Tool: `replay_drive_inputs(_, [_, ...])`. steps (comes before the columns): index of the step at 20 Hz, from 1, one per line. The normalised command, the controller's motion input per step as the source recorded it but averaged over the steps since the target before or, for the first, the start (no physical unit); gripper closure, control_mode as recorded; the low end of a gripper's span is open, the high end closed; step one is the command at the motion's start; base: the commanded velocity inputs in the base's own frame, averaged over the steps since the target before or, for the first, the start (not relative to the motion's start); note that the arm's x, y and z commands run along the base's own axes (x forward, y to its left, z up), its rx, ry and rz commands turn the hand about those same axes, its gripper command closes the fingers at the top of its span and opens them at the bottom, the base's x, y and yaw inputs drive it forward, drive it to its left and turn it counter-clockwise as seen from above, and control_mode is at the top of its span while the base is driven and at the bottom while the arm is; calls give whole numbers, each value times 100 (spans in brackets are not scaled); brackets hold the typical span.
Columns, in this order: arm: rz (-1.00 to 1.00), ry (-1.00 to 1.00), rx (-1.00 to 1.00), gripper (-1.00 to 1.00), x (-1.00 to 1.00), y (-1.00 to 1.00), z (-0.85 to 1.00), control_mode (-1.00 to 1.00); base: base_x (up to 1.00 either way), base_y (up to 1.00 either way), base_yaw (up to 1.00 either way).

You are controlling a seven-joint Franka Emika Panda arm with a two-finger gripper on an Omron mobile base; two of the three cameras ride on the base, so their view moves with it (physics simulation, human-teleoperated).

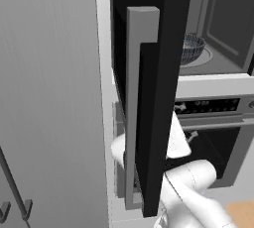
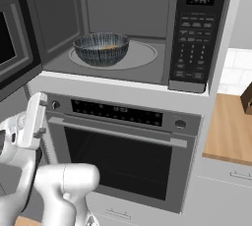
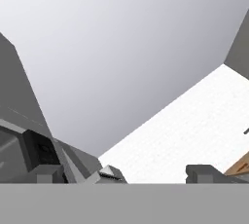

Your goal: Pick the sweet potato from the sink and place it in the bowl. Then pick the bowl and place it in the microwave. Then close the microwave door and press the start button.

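Bowl (image 2: 101, 49) sits mid-frame inside the microwave (image 2: 197, 33), door (image 1: 149, 98) ajar for closing; pincer (image 3: 124, 174) wide open, empty.

At my lower right, a wooden counter (image 2: 231, 131) under white tiled wall (image 2: 238, 68); an oven (image 2: 123, 166) sits centre frame.

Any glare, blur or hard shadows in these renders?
Right base view: even light, sharp; soft shade inside the microwave around the bowl. Left base view: the microwave door looms large and dark. Hand view: smooth grey gradient, no glare.
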Motion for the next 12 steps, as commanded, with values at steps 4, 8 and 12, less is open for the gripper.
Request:
replay_drive_inputs(4, [11,0,-8,-100,-22,76,-57,-100,0,0,0])
replay_drive_inputs(8, [19,0,-3,-100,-16,88,-41,-100,0,0,0])
replay_drive_inputs(12, [26,3,0,-100,-1,98,-14,-100,0,0,0])
